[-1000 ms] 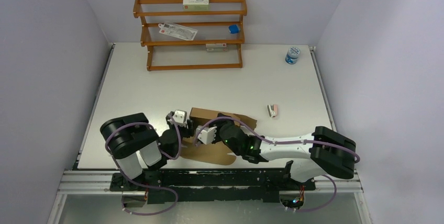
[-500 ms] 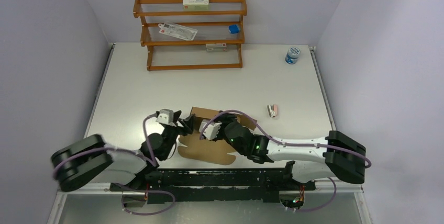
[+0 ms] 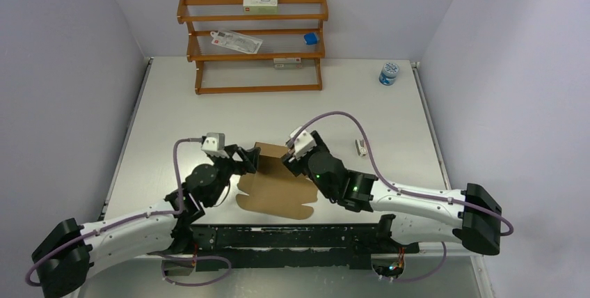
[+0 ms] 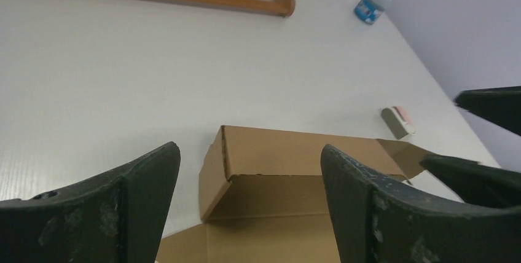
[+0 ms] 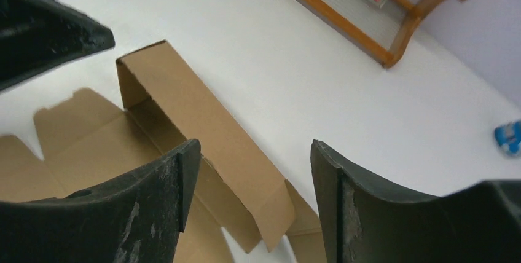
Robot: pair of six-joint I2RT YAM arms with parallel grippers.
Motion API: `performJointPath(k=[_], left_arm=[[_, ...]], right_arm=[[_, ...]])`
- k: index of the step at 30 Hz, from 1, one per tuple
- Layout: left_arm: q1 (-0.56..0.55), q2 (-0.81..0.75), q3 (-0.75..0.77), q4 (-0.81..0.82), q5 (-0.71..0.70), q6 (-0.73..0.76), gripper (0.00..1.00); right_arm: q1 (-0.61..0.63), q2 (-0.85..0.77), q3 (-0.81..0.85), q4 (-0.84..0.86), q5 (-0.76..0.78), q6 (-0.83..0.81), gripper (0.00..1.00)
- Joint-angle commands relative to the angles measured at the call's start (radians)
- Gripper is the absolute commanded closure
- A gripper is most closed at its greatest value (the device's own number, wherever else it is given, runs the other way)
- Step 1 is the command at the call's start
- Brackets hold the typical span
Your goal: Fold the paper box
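The plain brown cardboard paper box (image 3: 275, 188) lies midway along the white bench's (image 3: 209, 117) near edge, only its far wall raised. The rest is flat, so most folding seems left. The left pincer (image 3: 249, 161) and right pincer (image 3: 289, 161) flank that wall, released and empty.

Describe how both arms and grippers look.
The left arm and right arm have white shells with bulky black joints. A lilac cable loops loosely along each. Each wrist carries a small white camera block. The left gripper and right gripper have two tapered black fingers, scuffed with pale marks. Small green lights glow on the right arm.
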Motion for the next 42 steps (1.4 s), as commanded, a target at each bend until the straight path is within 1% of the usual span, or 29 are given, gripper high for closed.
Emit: performJointPath(k=[1,3,6,11,14,17,19,24,29,36,42], left_arm=[[0.082,0.084,0.079,-0.159,0.132,-0.066,0.11],[0.134,0.119,0.101,-0.175,0.210,-0.078,0.11],[0.206,0.140,0.128,-0.196,0.333,-0.099,0.11],[0.257,0.139,0.180,-0.250,0.391,-0.097,0.11],[0.272,0.173,0.223,-0.290,0.417,-0.097,0.12],[0.285,0.213,0.249,-0.322,0.404,-0.114,0.16],[0.301,0.236,0.245,-0.313,0.422,-0.127,0.19],[0.323,0.286,0.250,-0.303,0.472,-0.147,0.23],[0.333,0.311,0.247,-0.293,0.499,-0.150,0.28],[0.337,0.294,0.204,-0.280,0.512,-0.182,0.44],[0.338,0.305,0.173,-0.247,0.524,-0.202,0.54]], right_arm=[[-0.028,-0.029,0.048,-0.172,0.072,0.420,0.29],[-0.044,-0.035,0.055,-0.228,0.075,0.535,0.27],[-0.092,-0.040,0.049,-0.273,0.036,0.688,0.25],[-0.190,-0.048,-0.008,-0.251,-0.053,0.889,0.26],[-0.218,-0.039,-0.021,-0.236,-0.081,0.958,0.27],[-0.229,-0.021,-0.034,-0.222,-0.073,0.993,0.30],[-0.241,-0.010,-0.047,-0.211,-0.086,1.015,0.33],[-0.260,0.006,-0.066,-0.193,-0.112,1.034,0.37],[-0.272,0.009,-0.085,-0.188,-0.133,1.039,0.39],[-0.282,0.019,-0.117,-0.119,-0.184,1.048,0.44],[-0.286,0.040,-0.125,-0.081,-0.209,1.050,0.46]])
